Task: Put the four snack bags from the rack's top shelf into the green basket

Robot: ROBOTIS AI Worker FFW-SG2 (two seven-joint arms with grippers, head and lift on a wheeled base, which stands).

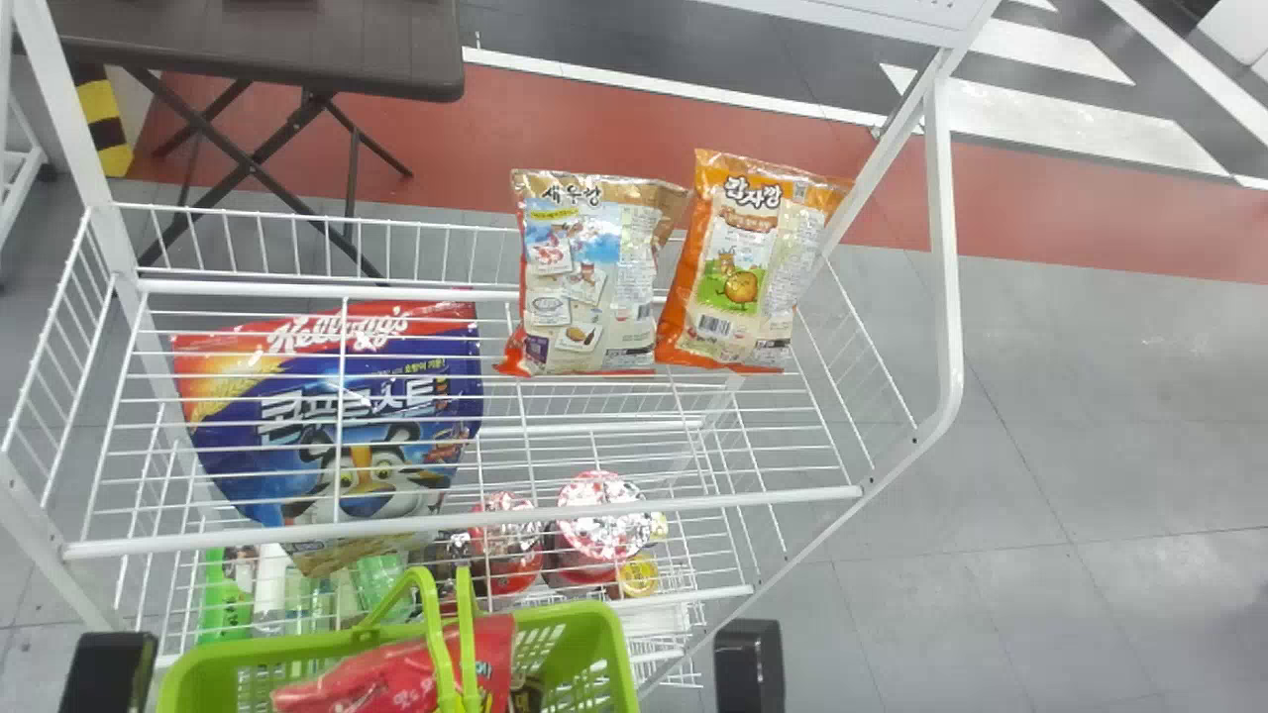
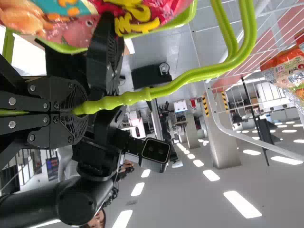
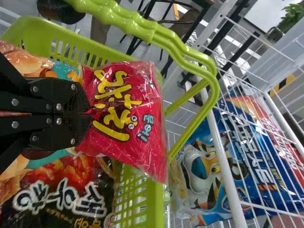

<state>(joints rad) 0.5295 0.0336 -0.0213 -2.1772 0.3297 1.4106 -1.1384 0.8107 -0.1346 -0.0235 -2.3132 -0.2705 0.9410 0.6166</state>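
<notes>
At the bottom edge of the head view, my left gripper's black housing [image 1: 107, 673] is at left and my right gripper's [image 1: 750, 668] at right. Two snack bags, one beige [image 1: 584, 277] and one orange [image 1: 743, 262], stand at the top shelf's back. The green basket [image 1: 594, 634] is in front of the rack. In the left wrist view my left gripper [image 2: 76, 113] is shut on its handle [image 2: 175, 85]. My right gripper [image 3: 88, 114] pinches a red snack bag [image 3: 130, 121] at the basket. A dark snack bag [image 3: 57, 199] lies inside.
A large blue cereal bag [image 1: 347, 426] lies at the left of the rack, below the top wires. Lidded cups [image 1: 599, 515] and bottles [image 1: 307, 599] stand lower down. The rack's front rail [image 1: 693, 505] runs just beyond the basket. A dark table [image 1: 258, 45] stands behind.
</notes>
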